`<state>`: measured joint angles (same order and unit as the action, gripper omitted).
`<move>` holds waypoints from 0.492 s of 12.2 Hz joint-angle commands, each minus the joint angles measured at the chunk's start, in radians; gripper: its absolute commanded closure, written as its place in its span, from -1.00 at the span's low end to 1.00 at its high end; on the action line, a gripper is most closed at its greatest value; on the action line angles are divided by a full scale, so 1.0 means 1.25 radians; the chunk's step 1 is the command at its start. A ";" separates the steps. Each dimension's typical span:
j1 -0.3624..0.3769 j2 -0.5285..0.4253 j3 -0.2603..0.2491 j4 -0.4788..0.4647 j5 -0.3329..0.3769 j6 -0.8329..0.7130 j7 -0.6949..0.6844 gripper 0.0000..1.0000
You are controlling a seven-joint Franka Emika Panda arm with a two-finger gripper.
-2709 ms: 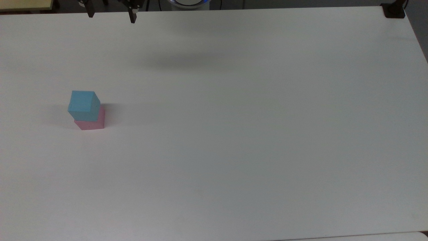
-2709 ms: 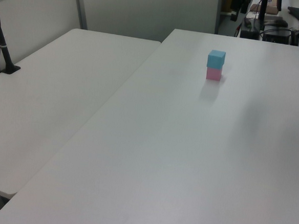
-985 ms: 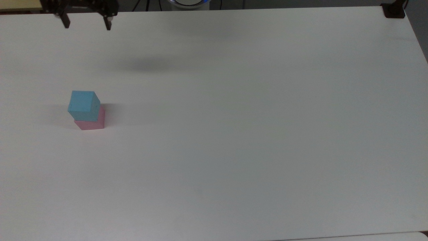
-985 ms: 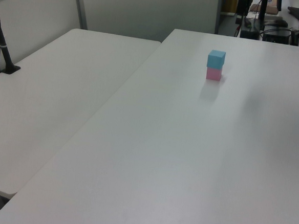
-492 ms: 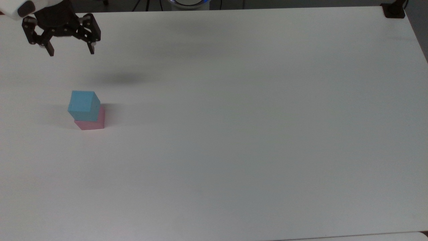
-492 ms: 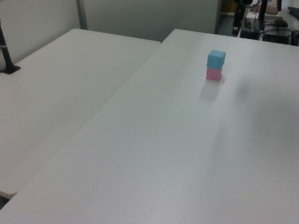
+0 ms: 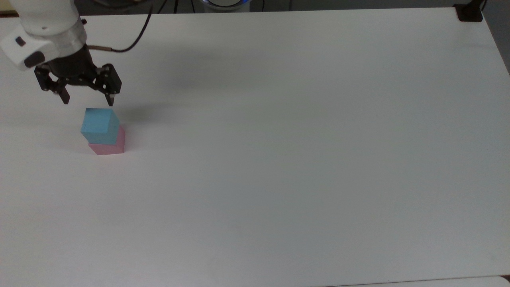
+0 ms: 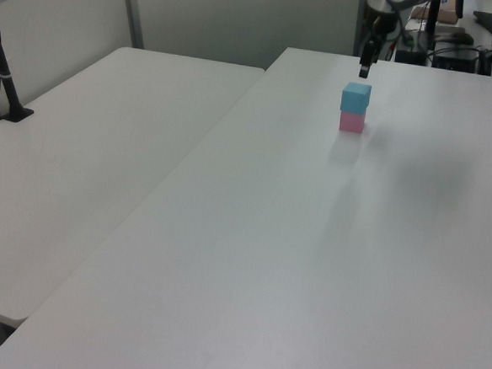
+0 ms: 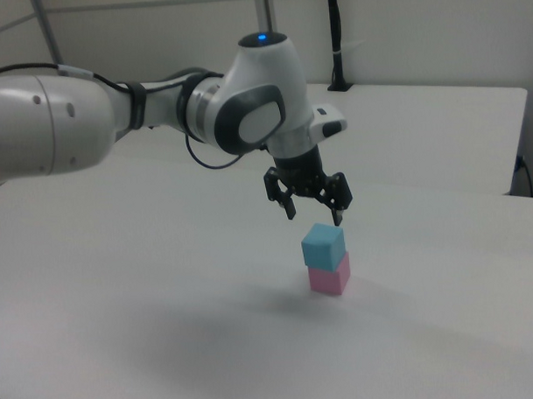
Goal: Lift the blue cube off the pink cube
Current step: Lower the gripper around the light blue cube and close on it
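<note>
1. Small light blue matte cube (image 7: pixel 99 125) sits stacked on the small pale pink matte cube (image 7: pixel 107 146). Stack is intact, faces touching. In the top view the blue one looks shifted a little toward the top view's upper left of the pink one, and only the pink cube's lower and right faces show there.
2. Stack stands on the white table (image 7: pixel 279 159), near the edge at the top view's left and well away from the edge at the top view's right; roughly midway between the far and near edges in that view.
3. Left view: blue cube (image 8: pixel 356 97) over pink cube (image 8: pixel 352 122), toward the table's far end, with a second white table (image 8: pixel 87 165) butted against its edge on the left view's left.
4. Black two-finger tool (image 7: pixel 88 101) on the white arm (image 7: pixel 46 24) hangs just above the blue cube, not touching it. Fingers are spread apart, gap looks wider than the cube, nothing held.
5. Right view: tool (image 9: pixel 314 214) points down, fingertips just over the blue cube's (image 9: pixel 323 244) top face, pink cube (image 9: pixel 330 274) below it on the table.
6. Black cable (image 7: pixel 135 34) loops from the arm's wrist toward the table's far edge.
7. Black post base (image 7: pixel 469 14) clamped at the far corner on the top view's right.
</note>
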<state>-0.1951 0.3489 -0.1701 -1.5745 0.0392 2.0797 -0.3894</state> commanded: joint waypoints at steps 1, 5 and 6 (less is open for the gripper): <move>0.004 0.035 -0.005 0.007 0.018 0.043 0.045 -1.00; 0.009 0.062 -0.001 0.004 0.013 0.057 0.062 -1.00; 0.009 0.063 -0.001 -0.002 0.009 0.058 0.062 -1.00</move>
<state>-0.1927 0.4248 -0.1682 -1.5734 0.0401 2.1358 -0.3279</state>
